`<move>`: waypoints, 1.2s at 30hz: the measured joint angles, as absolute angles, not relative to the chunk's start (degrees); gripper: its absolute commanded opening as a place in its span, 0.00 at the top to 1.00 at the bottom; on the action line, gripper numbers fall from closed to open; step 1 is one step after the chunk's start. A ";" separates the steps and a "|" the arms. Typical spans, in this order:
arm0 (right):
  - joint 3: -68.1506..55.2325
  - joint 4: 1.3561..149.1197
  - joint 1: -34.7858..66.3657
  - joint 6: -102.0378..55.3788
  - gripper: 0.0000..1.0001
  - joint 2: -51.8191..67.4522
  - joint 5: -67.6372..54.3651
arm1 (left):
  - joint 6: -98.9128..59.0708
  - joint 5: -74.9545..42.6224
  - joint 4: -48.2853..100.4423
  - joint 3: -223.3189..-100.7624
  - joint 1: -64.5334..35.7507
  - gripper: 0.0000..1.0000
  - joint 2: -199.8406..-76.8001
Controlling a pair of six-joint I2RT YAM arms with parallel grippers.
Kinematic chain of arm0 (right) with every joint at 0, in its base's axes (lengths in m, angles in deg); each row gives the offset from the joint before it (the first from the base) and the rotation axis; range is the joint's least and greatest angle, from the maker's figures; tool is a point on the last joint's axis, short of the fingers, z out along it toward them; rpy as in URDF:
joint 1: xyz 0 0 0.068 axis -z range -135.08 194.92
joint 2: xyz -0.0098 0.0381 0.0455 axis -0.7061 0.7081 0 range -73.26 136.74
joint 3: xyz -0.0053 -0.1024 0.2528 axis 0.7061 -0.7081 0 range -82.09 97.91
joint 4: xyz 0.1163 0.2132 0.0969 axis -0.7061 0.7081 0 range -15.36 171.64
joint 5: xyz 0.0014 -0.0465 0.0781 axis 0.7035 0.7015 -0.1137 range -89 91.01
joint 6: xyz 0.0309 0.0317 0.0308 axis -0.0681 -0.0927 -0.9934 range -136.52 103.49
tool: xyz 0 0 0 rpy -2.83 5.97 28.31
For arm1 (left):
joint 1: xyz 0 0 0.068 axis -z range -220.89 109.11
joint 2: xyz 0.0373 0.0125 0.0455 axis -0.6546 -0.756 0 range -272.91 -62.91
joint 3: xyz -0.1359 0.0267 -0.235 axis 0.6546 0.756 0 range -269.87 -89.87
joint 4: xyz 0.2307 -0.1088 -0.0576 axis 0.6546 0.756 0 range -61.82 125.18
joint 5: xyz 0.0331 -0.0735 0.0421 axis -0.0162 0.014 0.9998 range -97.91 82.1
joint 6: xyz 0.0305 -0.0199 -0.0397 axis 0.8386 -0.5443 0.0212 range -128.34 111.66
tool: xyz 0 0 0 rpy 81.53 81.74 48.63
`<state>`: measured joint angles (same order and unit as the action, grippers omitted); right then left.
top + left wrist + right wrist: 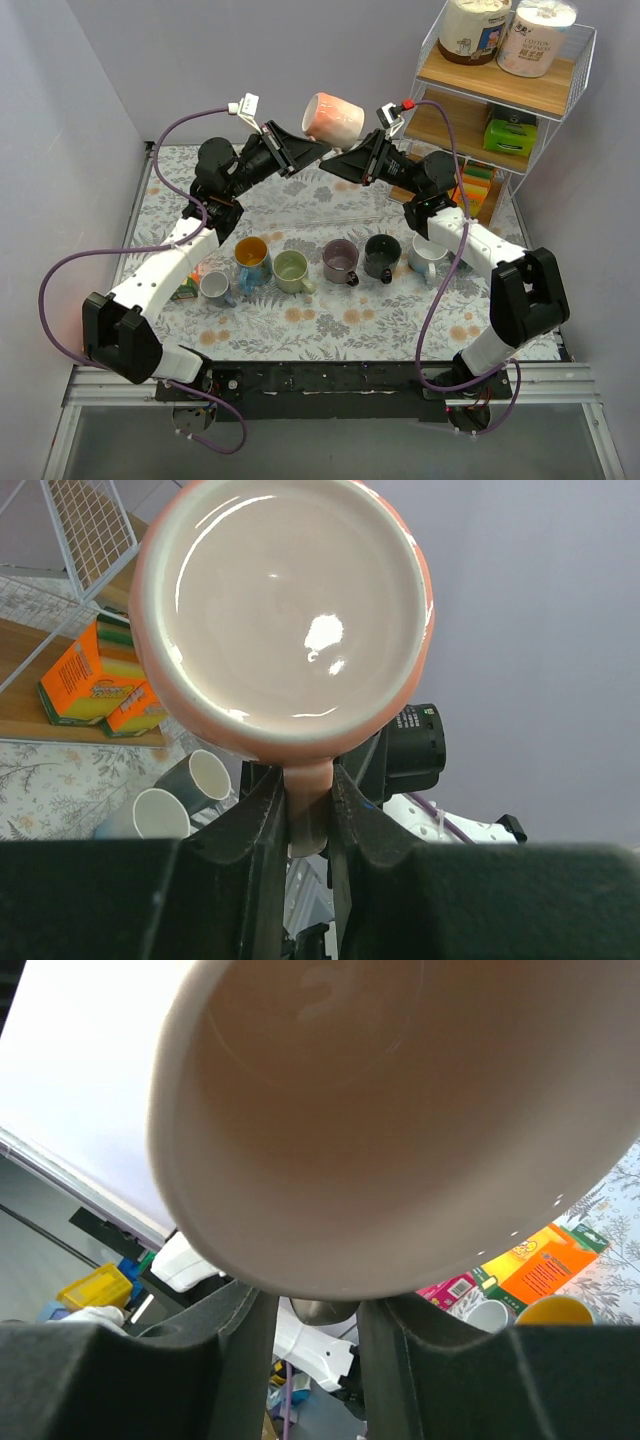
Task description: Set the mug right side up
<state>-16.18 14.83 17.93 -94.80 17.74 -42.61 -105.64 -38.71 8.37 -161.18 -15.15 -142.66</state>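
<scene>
The left end effector (305, 792) is clamping narrowly on the handle (308, 815) of a pink mug (333, 118), one finger on each side of it. It is holding the mug up in the air on its side. In the left wrist view the mug's glossy base is facing the camera.

The right end effector (312, 1308) is meeting the mug from the other side. Its fingers (235, 1360) are standing partly apart, with the lower rim of the mug's mouth sitting right at the gap. They are not yet gripping the rim.

The mug is hanging above the far half of the table (300, 335), between the two arms and close to the back wall (300, 50). Bare flowered cloth is lying under it.

Nearer the arm bases, a row of six upright mugs (340, 262) is standing across the middle of the table, well below the held mug.

At the far right corner a wire shelf (585, 60) is standing, well apart from the mug. It is carrying paper rolls (535, 35) on top and boxes on the shelves below. Pale lilac walls are closing in the left, back and right sides.
</scene>
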 measured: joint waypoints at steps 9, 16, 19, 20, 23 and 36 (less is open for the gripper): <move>-16.51 12.58 17.65 -98.99 0.53 17.76 -40.86 | -104.76 -36.55 5.81 -158.29 -14.17 1.00 -140.08; -18.09 8.89 17.02 -103.10 0.74 17.80 -39.11 | -104.46 -33.18 -0.18 -152.59 -12.79 1.00 -136.58; -18.13 8.36 16.99 -103.95 0.99 17.80 -38.37 | -104.68 -32.24 -1.79 -151.69 -12.49 1.00 -136.39; -18.13 8.19 16.99 -103.80 0.99 17.80 -38.46 | -104.79 -31.91 -2.25 -151.61 -12.29 1.00 -136.39; -18.13 7.47 16.99 -104.33 0.99 17.85 -38.37 | -105.29 -31.19 -2.95 -151.41 -11.99 1.00 -136.30; -18.28 16.01 16.99 -100.26 0.99 16.49 -37.93 | -101.90 -29.82 0.46 -151.39 -11.33 0.24 -135.97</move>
<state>-18.28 16.01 16.99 -100.26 16.49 -37.93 -101.90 -29.82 0.46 -151.39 -11.33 -135.97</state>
